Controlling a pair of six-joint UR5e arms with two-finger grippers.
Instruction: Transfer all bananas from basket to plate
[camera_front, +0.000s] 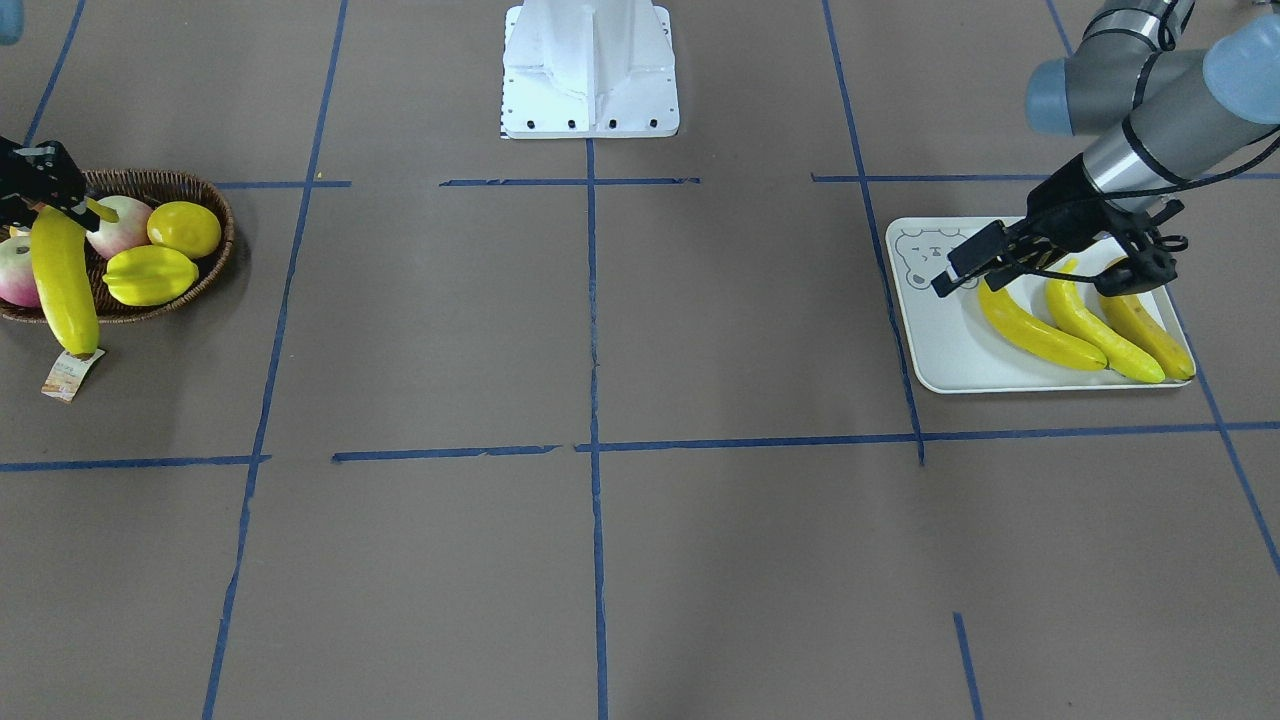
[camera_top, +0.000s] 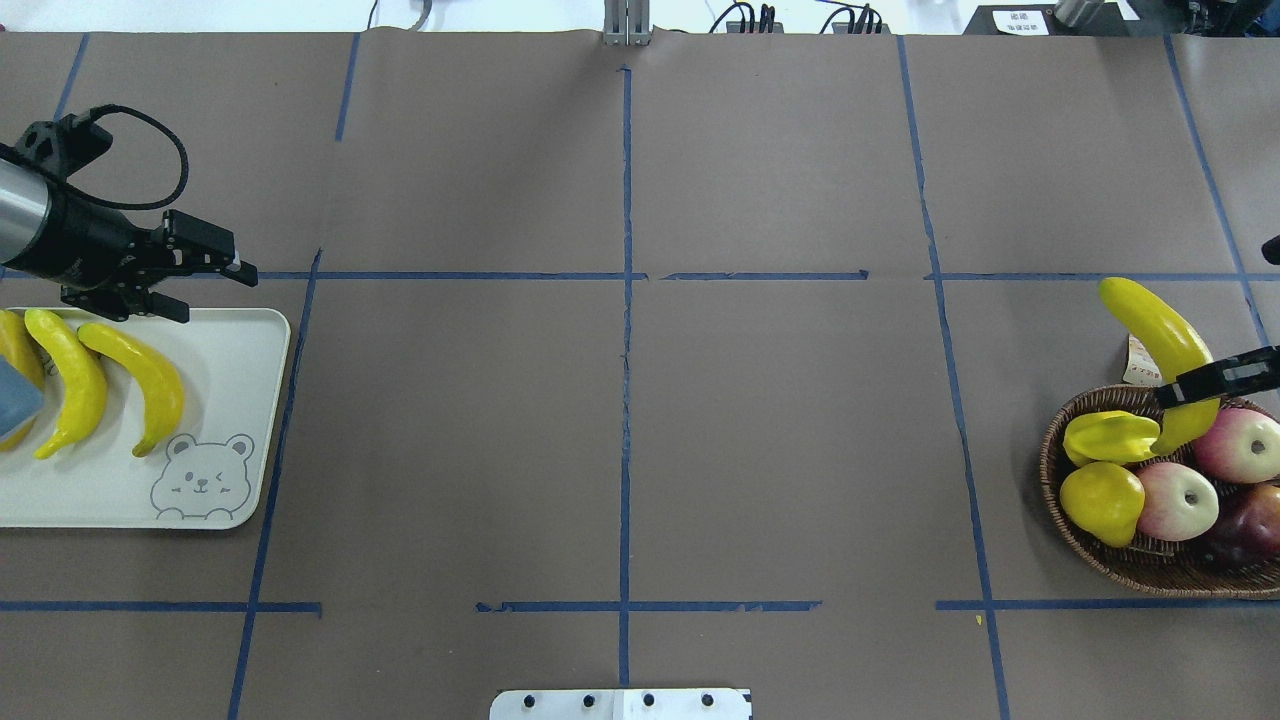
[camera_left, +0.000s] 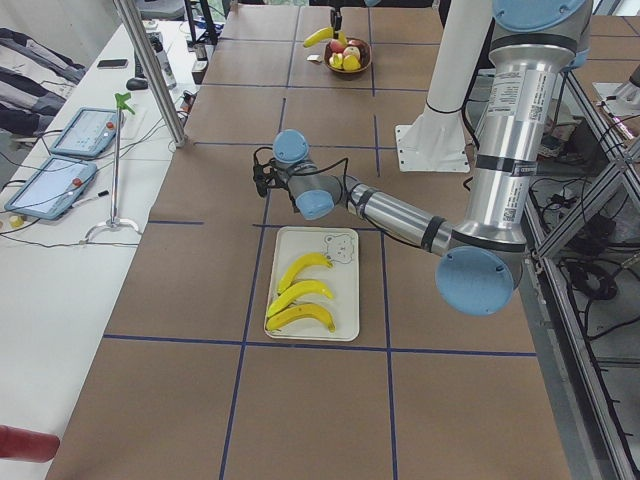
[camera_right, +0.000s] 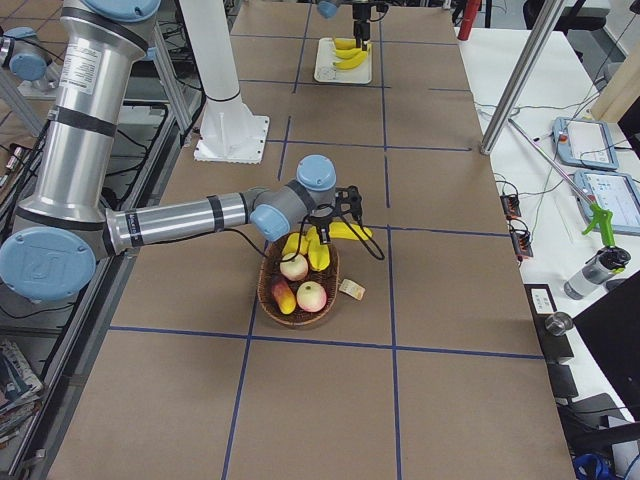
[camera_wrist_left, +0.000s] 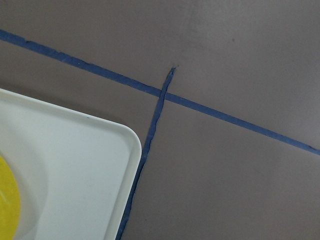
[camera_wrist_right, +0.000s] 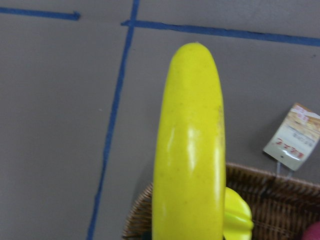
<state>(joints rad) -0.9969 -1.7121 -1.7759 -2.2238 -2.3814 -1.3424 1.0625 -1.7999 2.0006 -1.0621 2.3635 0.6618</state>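
Note:
Three yellow bananas (camera_top: 140, 375) lie side by side on the cream bear-print plate (camera_top: 235, 420) at the table's left end, also seen as bananas (camera_front: 1035, 335) on the plate (camera_front: 940, 350). My left gripper (camera_top: 205, 285) hovers open and empty over the plate's far edge. At the other end, a fourth banana (camera_top: 1160, 335) juts out above the wicker basket (camera_top: 1060, 520), with my right gripper (camera_top: 1215, 378) shut on its upper end. The right wrist view shows this banana (camera_wrist_right: 190, 150) filling the middle, above the basket rim (camera_wrist_right: 280, 185).
The basket also holds a yellow starfruit (camera_top: 1110, 437), a lemon (camera_top: 1100, 500) and several apples (camera_top: 1180, 498). Its paper tag (camera_front: 70, 375) lies on the table beside it. The white robot base (camera_front: 590, 70) stands at mid-table. Blue tape lines cross the brown surface.

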